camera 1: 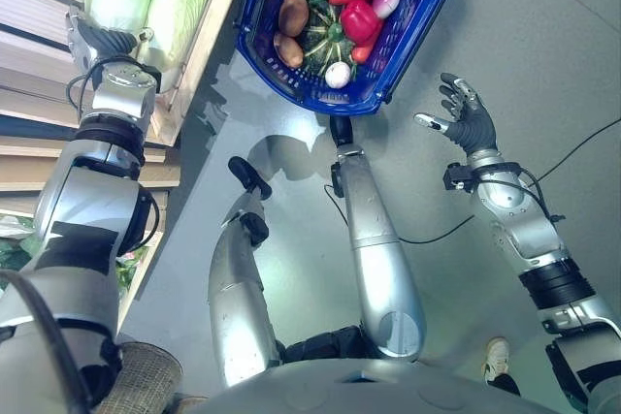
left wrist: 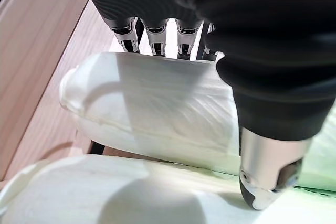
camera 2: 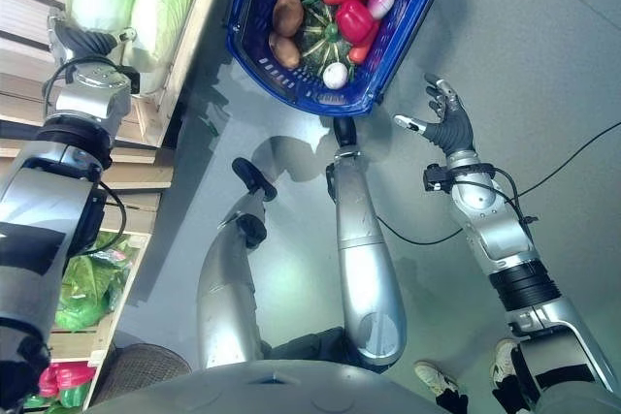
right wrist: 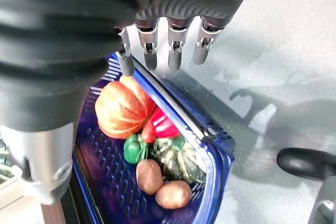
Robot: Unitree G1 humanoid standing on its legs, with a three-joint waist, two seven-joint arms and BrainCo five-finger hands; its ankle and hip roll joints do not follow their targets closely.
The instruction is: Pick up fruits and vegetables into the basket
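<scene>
Left robot hand (camera 1: 97, 41) reaching onto cabbage (left wrist: 157, 103), right robot hand (camera 1: 464, 115) spread beside basket (camera 1: 408, 55)

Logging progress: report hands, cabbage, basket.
Left hand reaching over pale green napa cabbage in wooden crate, not closed. Right hand open, empty. Blue plastic basket loaded. Nothing blocking.

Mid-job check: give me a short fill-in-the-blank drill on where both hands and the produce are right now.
1. The left hand reaches onto a pale green ____ in the wooden crate.
2. The blue plastic basket stands on the grey ____.
3. The right hand hangs beside the basket with its fingers ____.
4. The biggest item in the basket is the orange ____.

Missing words: cabbage; floor; open; pumpkin
</scene>
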